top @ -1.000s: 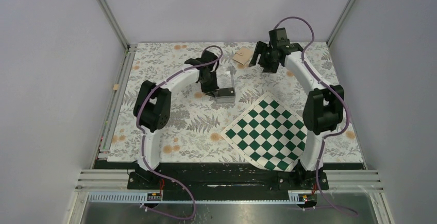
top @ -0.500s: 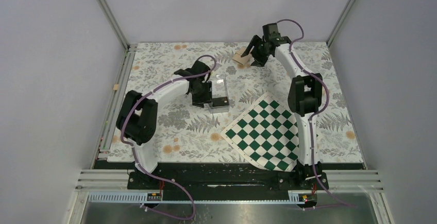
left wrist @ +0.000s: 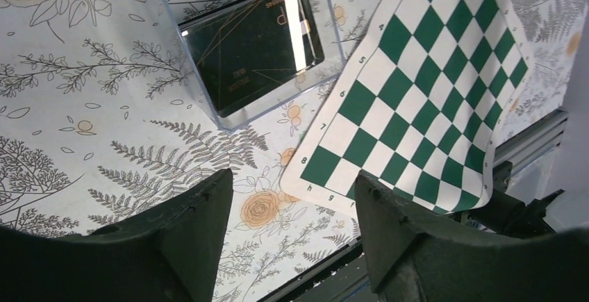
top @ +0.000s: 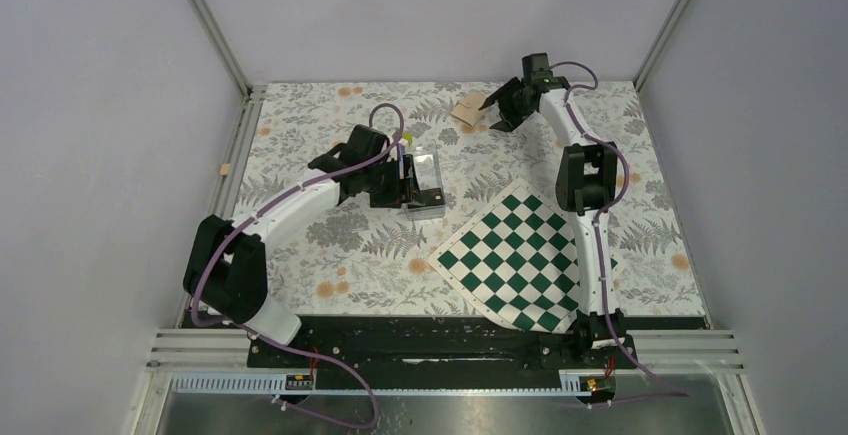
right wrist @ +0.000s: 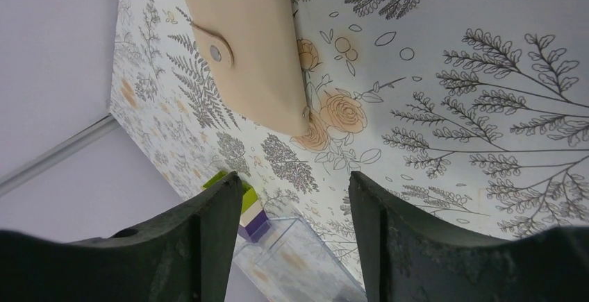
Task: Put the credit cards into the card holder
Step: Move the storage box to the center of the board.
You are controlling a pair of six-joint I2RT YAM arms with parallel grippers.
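While the left pincer (left wrist: 290, 180) and right pincer (right wrist: 295, 177) gaped empty, the cards (left wrist: 253, 45) lay in their case (left wrist: 274, 105), the wallet (right wrist: 243, 45) shut at 12 o'clock; nothing seemed stowed.

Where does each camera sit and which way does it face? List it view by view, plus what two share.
Top external: above and behind the bases, looking down on the table; both arms show, left gripper by the clear case, right gripper by the card holder.
Left wrist: looks down past its open fingers at the case, which holds a credit card, and the checkerboard.
Right wrist: looks low across the table past its open fingers at the card holder.
Shared: top and left wrist both show the checkerboard.
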